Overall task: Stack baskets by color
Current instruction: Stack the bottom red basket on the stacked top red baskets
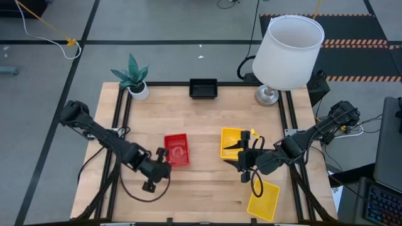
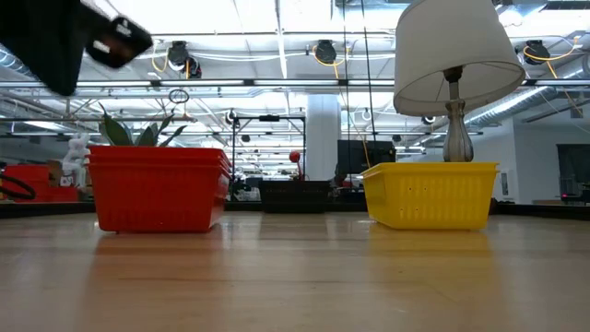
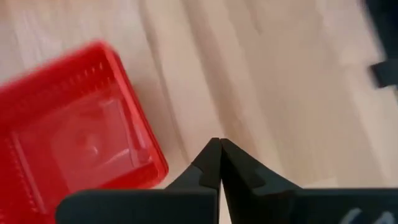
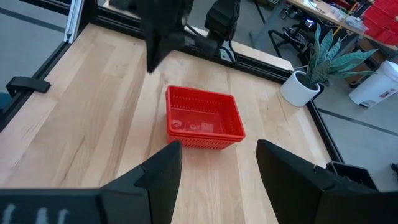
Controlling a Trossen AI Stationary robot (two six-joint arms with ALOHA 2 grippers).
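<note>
Beside the red baskets, the left tool is closed, empty; lift clear. Right tool waits open near the yellow baskets.

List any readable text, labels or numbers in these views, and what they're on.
None readable.
Red basket: faint moulded mark on its floor, too blurred to read.
Yellow baskets, black basket, lampshade, plant pot: no markings visible.
Background room: nothing legible.
</note>
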